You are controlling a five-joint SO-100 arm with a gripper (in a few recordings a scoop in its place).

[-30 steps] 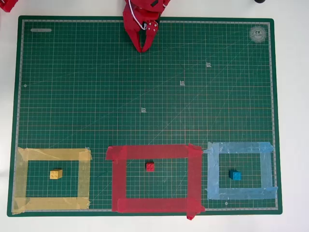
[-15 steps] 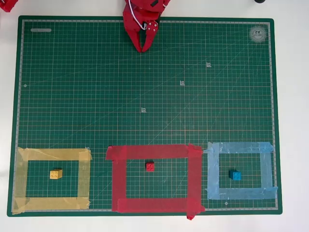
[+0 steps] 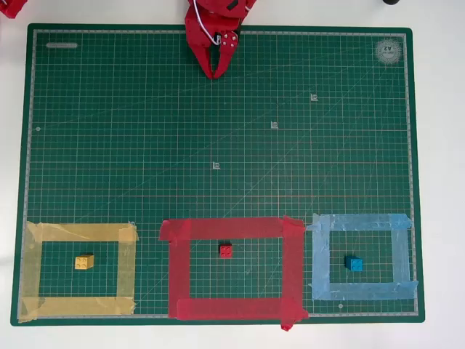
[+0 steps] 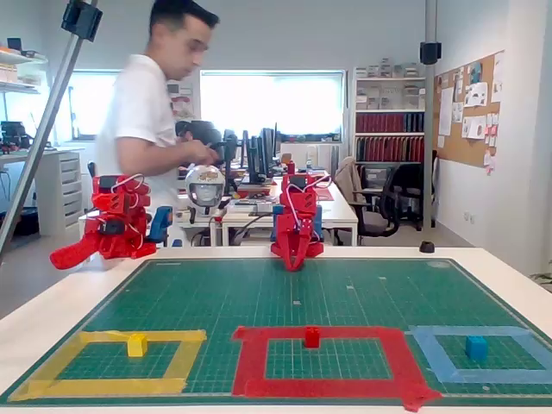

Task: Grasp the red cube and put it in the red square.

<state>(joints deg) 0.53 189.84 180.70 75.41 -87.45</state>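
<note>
1. the red cube sits inside the red square, toward its upper side in the overhead view, well apart from the gripper at the mat's far edge.
2. gripper fingers are together, holding nothing.
3. open green mat lies between them; the yellow block and blue block sit in side outlines.
4. cube edges run roughly square with the grid; no long axis shows.

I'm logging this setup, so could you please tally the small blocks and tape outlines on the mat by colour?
Red: 2, the red cube and the red square around it.
Yellow: 2, the yellow block and the yellow tape outline around it.
Blue: 2, the blue block and the light-blue tape outline around it.
Total: 6, that is 3 blocks and 3 outlines.
</note>
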